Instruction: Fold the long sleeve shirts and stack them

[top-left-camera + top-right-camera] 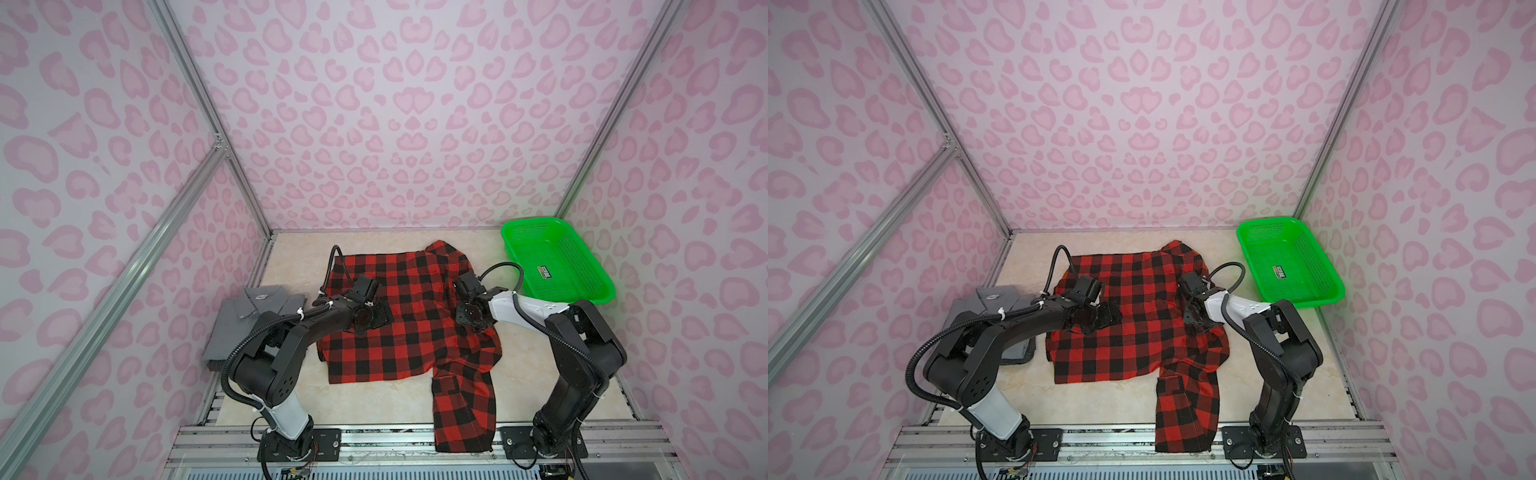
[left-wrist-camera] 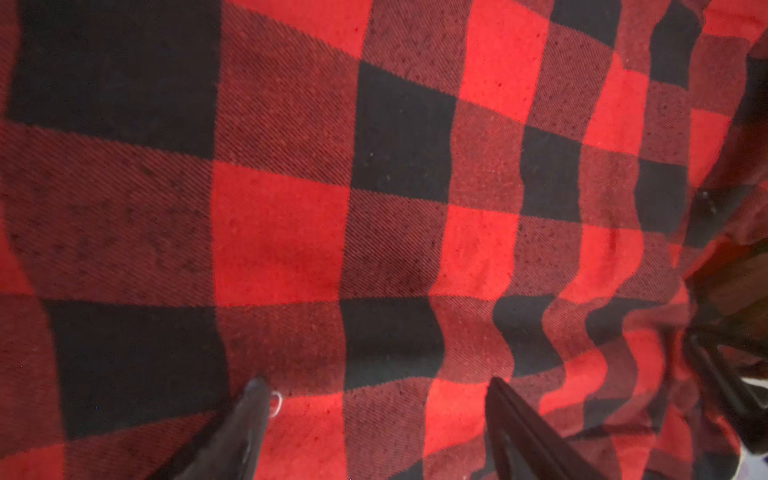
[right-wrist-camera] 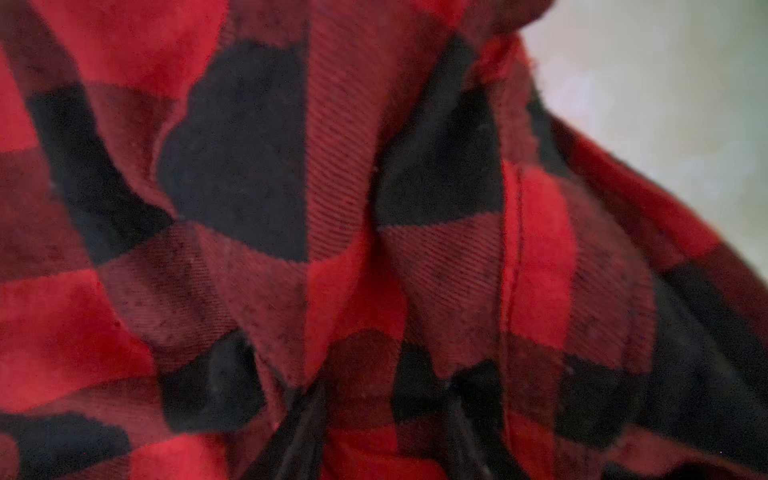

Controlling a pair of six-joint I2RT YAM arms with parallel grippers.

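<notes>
The red-and-black checked shirt (image 1: 407, 332) (image 1: 1133, 340) lies spread on the table, one sleeve (image 1: 461, 407) trailing over the front edge. The grey shirt (image 1: 245, 316) (image 1: 976, 305) lies folded at the left, partly hidden by my left arm. My left gripper (image 1: 376, 318) (image 1: 1100, 320) (image 2: 374, 386) is open just above the flat checked cloth (image 2: 282, 232), nothing between its fingers. My right gripper (image 1: 469, 318) (image 1: 1196, 320) (image 3: 386, 395) is at the shirt's right side, part open over a bunched fold of the checked cloth (image 3: 249, 166).
A green perforated basket (image 1: 528, 222) (image 1: 1266, 222) stands at the back right, with only a small label inside. Bare pale tabletop (image 1: 374, 403) shows in front of the shirt. Aluminium rails run along the front edge, where both arm bases are mounted.
</notes>
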